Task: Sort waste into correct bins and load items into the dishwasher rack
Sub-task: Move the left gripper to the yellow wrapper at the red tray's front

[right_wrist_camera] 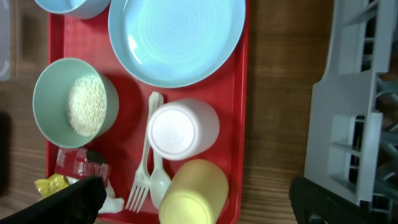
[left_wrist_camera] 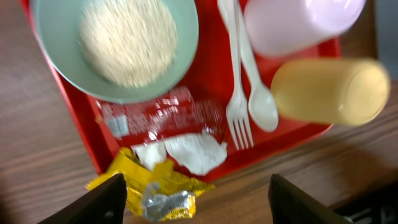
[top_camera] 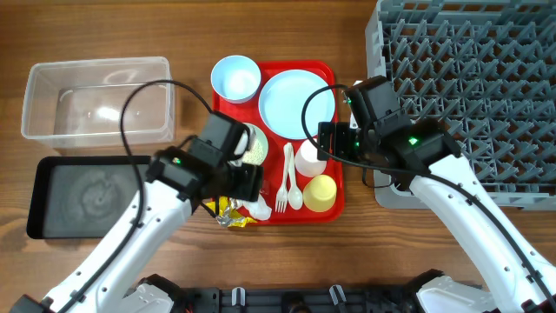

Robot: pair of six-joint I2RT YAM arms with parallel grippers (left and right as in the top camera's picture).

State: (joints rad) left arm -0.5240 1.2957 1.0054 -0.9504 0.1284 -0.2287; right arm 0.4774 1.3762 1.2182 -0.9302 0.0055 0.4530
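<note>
**Red serving tray [top_camera: 295,216] carries dishes and waste; both grippers spread above it**

The tray sits mid-table [top_camera: 187,35]. A light blue bowl [top_camera: 235,78] stands in its far-left corner and a light blue plate [top_camera: 291,104] in its far-right corner. By the left edge, a pale green bowl [left_wrist_camera: 115,46] holds a heap of white crumbs [left_wrist_camera: 127,40]. A white cup [top_camera: 310,159] stands along the right edge, and a yellow cup [top_camera: 320,193] stands in the near-right corner. A white fork [left_wrist_camera: 236,106] and spoon [left_wrist_camera: 258,99] lie side by side just left of the cups.

In the near-left corner a red-and-clear wrapper [left_wrist_camera: 155,115] lies flat beside the green bowl, with a white tissue [left_wrist_camera: 186,152] touching it. A yellow foil wrapper [left_wrist_camera: 152,190] hangs over the tray's near edge onto the table.

The left gripper [left_wrist_camera: 196,186] hangs above this waste with its fingers apart, grasping nothing. The right gripper [right_wrist_camera: 196,193] hangs over the cups with its fingers wide apart, also holding nothing.

A clear plastic tub [top_camera: 35,104] stands at the table's far left, with a black tray [top_camera: 87,196] just nearer than it. The grey dishwasher rack [top_camera: 469,87] fills the far-right corner.
</note>
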